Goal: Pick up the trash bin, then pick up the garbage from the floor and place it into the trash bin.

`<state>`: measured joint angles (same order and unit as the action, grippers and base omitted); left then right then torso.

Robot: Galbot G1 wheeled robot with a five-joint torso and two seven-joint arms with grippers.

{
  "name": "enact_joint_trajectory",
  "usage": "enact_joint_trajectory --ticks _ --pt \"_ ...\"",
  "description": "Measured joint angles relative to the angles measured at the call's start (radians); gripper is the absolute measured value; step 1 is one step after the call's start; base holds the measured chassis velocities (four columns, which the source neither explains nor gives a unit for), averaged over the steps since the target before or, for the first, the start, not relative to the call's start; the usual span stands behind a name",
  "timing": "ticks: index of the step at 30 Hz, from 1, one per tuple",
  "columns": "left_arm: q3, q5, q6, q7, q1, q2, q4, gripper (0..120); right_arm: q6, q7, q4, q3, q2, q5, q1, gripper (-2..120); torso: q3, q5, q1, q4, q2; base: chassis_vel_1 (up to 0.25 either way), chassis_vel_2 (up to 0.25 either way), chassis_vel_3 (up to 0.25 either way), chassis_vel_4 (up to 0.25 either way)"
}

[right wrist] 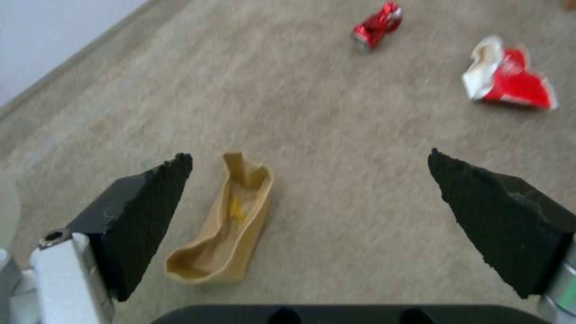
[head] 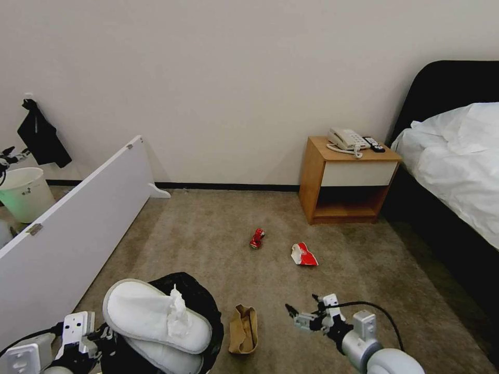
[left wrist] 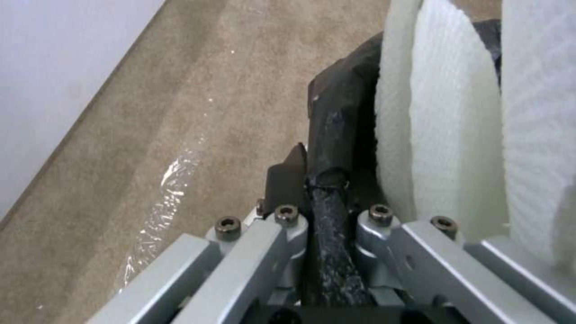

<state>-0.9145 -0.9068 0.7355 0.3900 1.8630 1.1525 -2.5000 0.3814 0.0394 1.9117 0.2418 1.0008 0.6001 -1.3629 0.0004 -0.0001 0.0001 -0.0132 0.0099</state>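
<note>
The trash bin [head: 205, 306], lined with a black bag, is low at the left of the head view. It holds two white slippers [head: 140, 311] and a crumpled tissue [head: 178, 311]. My left gripper [head: 101, 335] is shut on the bin's bagged rim [left wrist: 327, 180], with the slippers [left wrist: 444, 135] right beside it. My right gripper [head: 301, 306] hovers open above the floor [head: 208, 244], empty. A brown paper bag [head: 243, 330] lies just to its left, near one fingertip [right wrist: 156, 189] in the right wrist view. Farther off lie a crushed red can [head: 257, 238] and a red-and-white wrapper [head: 304, 255].
A white board [head: 78, 223] leans along the left, with a plain white bucket [head: 23, 193] behind it. A wooden nightstand [head: 348, 179] with a phone stands by the far wall. A dark bed [head: 452, 171] with white bedding runs down the right side.
</note>
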Motion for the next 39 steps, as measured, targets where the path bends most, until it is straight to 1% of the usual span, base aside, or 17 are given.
enact_joint_trajectory --ticks 5,13,15,17,18,21,24,25,27,31,34,35,39 --pt "0.001 -0.002 0.0 0.0 0.0 0.0 0.0 4 0.007 -0.004 -0.019 -0.037 -0.001 0.012 0.016 100 0.0 0.0 0.0 -0.0001 0.0 0.0 0.0 0.0 0.0" --pt "0.006 -0.003 0.0 0.0 0.0 -0.004 0.0 4 0.022 -0.011 -0.067 -0.126 -0.005 0.057 0.078 100 0.0 0.0 0.0 -0.0001 0.0 0.0 0.0 0.0 0.0" --pt "0.008 -0.003 0.0 0.0 0.001 -0.004 0.0 4 0.022 -0.029 -0.085 -0.149 -0.001 0.06 0.1 100 0.0 0.0 0.0 0.0 0.0 0.0 0.0 0.0 0.0" --pt "0.012 -0.001 0.0 0.0 0.001 -0.004 0.0 4 -0.022 -0.079 -0.131 -0.205 0.013 0.071 0.149 100 0.0 0.0 0.0 0.0 0.0 0.0 0.0 0.0 0.0" --pt "0.012 -0.001 0.0 0.0 0.001 -0.004 0.0 4 -0.022 -0.079 -0.131 -0.205 0.013 0.071 0.149 100 0.0 0.0 0.0 0.0 0.0 0.0 0.0 0.0 0.0" --pt "0.015 0.0 0.0 0.0 -0.001 -0.004 0.0 4 -0.007 -0.098 -0.156 -0.231 0.032 0.085 0.186 100 0.0 0.0001 0.0 0.0001 0.0 0.0 0.0 0.0 0.0" --pt "0.016 0.0 0.0 0.0 -0.004 -0.004 0.0 4 0.047 -0.117 -0.19 -0.253 0.064 0.106 0.225 100 0.0 0.0002 0.0 0.0 0.0 0.0 0.0 0.0 0.0" --pt "0.016 0.0 0.0 0.0 -0.004 -0.004 0.0 4 0.047 -0.117 -0.19 -0.253 0.064 0.106 0.225 100 0.0 0.0002 0.0 0.0 0.0 0.0 0.0 0.0 0.0" --pt "0.016 0.0 0.0 0.0 -0.005 -0.004 0.0 4 0.07 -0.131 -0.217 -0.265 0.088 0.107 0.245 100 0.0 -0.0001 0.0 0.0 0.0 0.0 0.0 0.0 0.0" --pt "0.016 -0.001 0.0 0.0 -0.005 -0.004 0.0 4 0.082 -0.144 -0.245 -0.273 0.117 0.108 0.26 100 0.0 0.0 0.0 0.0 0.0 0.0 0.0 0.0 0.0" --pt "0.017 -0.003 0.0 0.0 -0.005 -0.004 0.0 4 0.115 -0.166 -0.28 -0.281 0.163 0.14 0.283 100 0.0 -0.0001 0.0 -0.0001 0.0 0.0 0.0 0.0 0.0" --pt "0.017 -0.003 0.0 0.0 -0.005 -0.004 0.0 4 0.115 -0.166 -0.28 -0.281 0.163 0.14 0.283 100 0.0 -0.0001 0.0 -0.0001 0.0 0.0 0.0 0.0 0.0" --pt "0.019 -0.003 0.0 0.0 -0.005 -0.005 0.0 4 0.128 -0.175 -0.334 -0.298 0.211 0.15 0.311 100 0.0 -0.0001 0.0 0.0 0.0 0.0 0.0 0.0 0.0"
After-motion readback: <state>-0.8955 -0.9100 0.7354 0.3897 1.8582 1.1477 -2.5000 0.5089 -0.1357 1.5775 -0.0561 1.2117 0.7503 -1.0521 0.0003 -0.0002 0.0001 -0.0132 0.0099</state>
